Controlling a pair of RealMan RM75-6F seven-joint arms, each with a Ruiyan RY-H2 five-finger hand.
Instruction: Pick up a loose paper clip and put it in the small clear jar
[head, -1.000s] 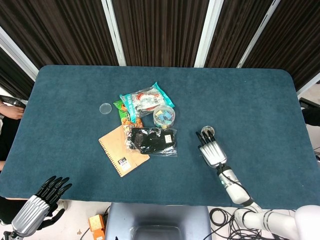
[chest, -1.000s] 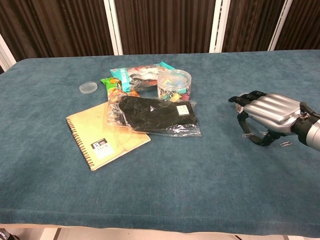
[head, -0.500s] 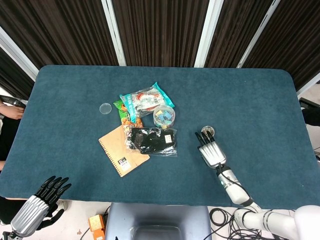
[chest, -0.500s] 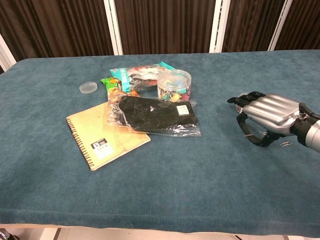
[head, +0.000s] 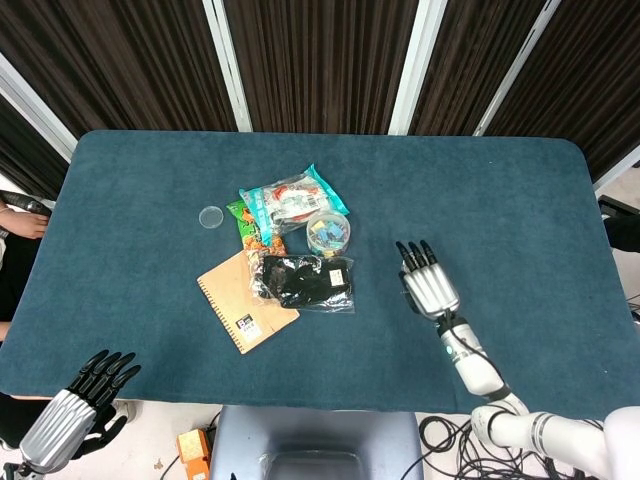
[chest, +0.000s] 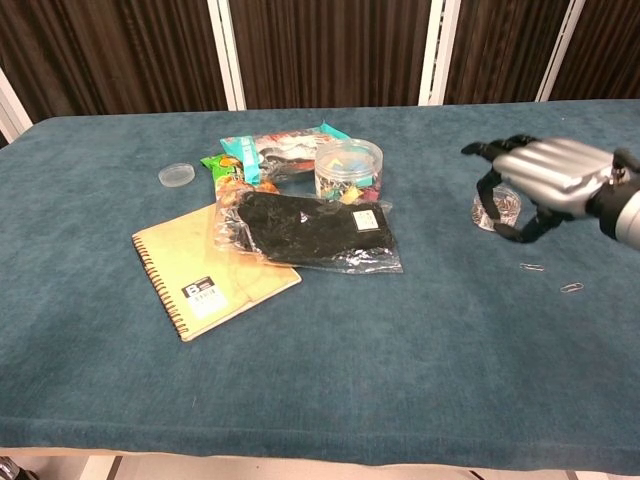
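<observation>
The small clear jar (chest: 499, 209) stands on the blue table, to the right of the pile of items. My right hand (chest: 545, 180) hovers just above and beside the jar, with thumb and fingers curved towards each other over its mouth. It seems to pinch a paper clip, which is too small to make out. In the head view the right hand (head: 428, 281) hides the jar. Two loose paper clips (chest: 531, 267) (chest: 572, 288) lie on the cloth nearer me. My left hand (head: 72, 404) hangs off the table's front left corner, fingers apart and empty.
A round clear tub of coloured clips (chest: 348, 169), a black packet in plastic (chest: 310, 230), a spiral notebook (chest: 210, 270), snack bags (chest: 270, 152) and a small clear lid (chest: 176, 174) lie left of centre. The table's front edge (chest: 320, 445) runs below.
My right hand has risen from the cloth by the loose clips and moved away from me to over the jar. A clip that lay under its fingertips is gone from the cloth.
</observation>
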